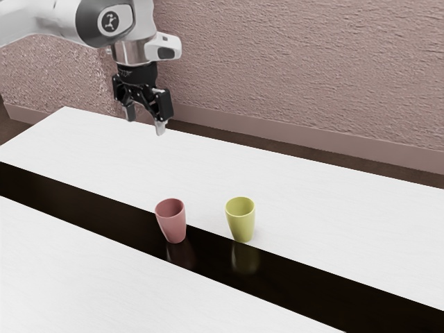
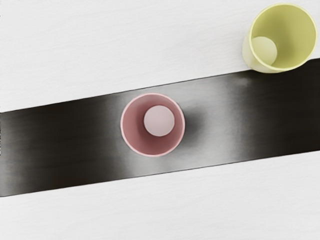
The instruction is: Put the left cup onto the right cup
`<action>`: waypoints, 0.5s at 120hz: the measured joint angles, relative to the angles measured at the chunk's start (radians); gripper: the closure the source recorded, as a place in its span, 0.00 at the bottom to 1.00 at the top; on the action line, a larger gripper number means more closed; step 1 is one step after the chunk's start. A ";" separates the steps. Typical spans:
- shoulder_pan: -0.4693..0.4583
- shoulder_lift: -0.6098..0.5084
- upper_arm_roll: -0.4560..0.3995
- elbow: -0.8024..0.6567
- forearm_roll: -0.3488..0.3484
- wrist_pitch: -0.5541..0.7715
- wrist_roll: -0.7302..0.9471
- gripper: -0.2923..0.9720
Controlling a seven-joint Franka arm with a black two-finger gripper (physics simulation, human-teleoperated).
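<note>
Now: pink cup (image 1: 171, 220) untouched, claw (image 1: 146, 119) released

Upright on the table's dark stripe (image 1: 83, 198) stands the pink cup. At its 3 o'clock in the exterior view, near but apart, the yellow-green cup (image 1: 240, 218) stands upright at the stripe's edge. Toward 11 o'clock, well above the white table (image 1: 312, 180), the claw hangs with fingers spread, holding nothing.

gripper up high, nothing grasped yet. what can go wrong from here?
1. The open black gripper hangs above the upright pink tapered cup; an off-centre descent could tip it over.
2. The yellow-green tapered cup stands close beside it, so a finger might clip it.
3. Both cups look alike in size, so the pink one may sit crooked on the other's rim.
</note>
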 joint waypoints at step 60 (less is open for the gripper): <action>0.004 0.012 0.001 -0.028 -0.001 0.040 0.002 0.23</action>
